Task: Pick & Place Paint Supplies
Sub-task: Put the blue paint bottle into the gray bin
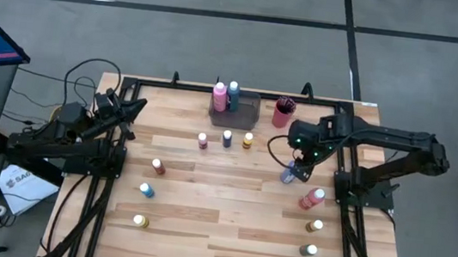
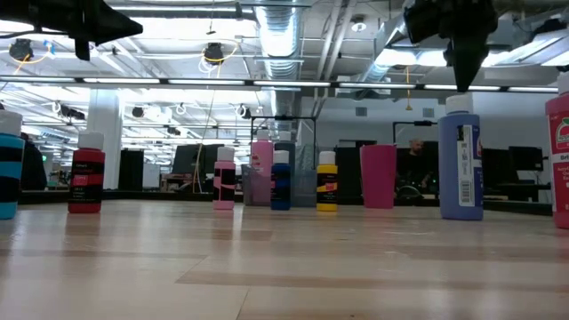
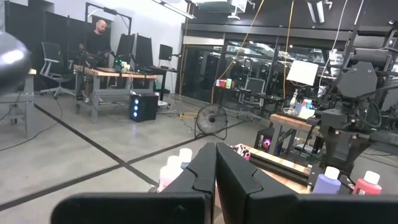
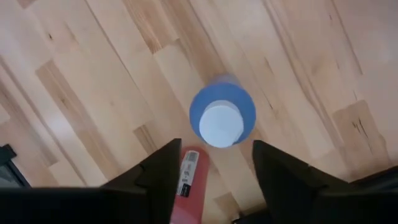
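The wooden table (image 1: 227,223) carries scattered paint bottles; the grey tray (image 1: 246,111) at its far edge holds a pink bottle (image 1: 219,96) and a blue one (image 1: 233,91), with the red cup (image 1: 283,113) beside it. The right gripper (image 4: 214,165) hangs directly above the periwinkle-blue bottle (image 4: 222,116), fingers spread and not touching it — only its wrist view shows this gap. The left gripper (image 3: 215,168) waits at the table's left edge, fingers pressed together. In the low view the far bottles' labels are too small to read.
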`<state>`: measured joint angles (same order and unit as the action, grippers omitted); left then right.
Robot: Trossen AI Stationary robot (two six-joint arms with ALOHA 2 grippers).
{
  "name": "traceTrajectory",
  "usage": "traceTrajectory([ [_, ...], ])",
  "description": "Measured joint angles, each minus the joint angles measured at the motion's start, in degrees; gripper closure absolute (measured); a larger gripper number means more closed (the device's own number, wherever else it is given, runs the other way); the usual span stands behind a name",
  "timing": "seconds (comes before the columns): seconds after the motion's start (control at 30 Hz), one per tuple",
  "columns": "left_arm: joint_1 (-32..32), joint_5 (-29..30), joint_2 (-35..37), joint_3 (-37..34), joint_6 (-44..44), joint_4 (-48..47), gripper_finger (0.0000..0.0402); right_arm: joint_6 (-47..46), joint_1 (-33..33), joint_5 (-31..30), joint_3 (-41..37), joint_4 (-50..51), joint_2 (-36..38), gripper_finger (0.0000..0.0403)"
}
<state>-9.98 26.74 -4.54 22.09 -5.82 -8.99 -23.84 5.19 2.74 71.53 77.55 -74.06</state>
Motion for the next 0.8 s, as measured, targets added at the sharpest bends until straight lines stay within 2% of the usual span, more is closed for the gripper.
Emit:
traceTrajectory([
  [0.13,0.00,0.00,0.00,0.00,0.48,-0.09,0.0399,1.80,0.18,0.09,0.01,-0.77,-0.68,0.0157],
  [0.23,0.00,-0.03,-0.02,-0.01,2.35,-0.39,0.0399,1.95,0.45,0.12,-0.08,-1.84,-1.68,0.0135],
  [0.57,-0.02,-0.04,-0.03,-5.50,-0.73,0.24,0.0399,4.94,1.25,-0.06,-0.01,0.19,-5.83,0.0133],
  [0.8,0.00,-0.04,0.00,-6.19,-0.63,0.59,0.0399,5.55,1.73,-0.46,-2.39,-0.99,-5.91,0.0139],
])
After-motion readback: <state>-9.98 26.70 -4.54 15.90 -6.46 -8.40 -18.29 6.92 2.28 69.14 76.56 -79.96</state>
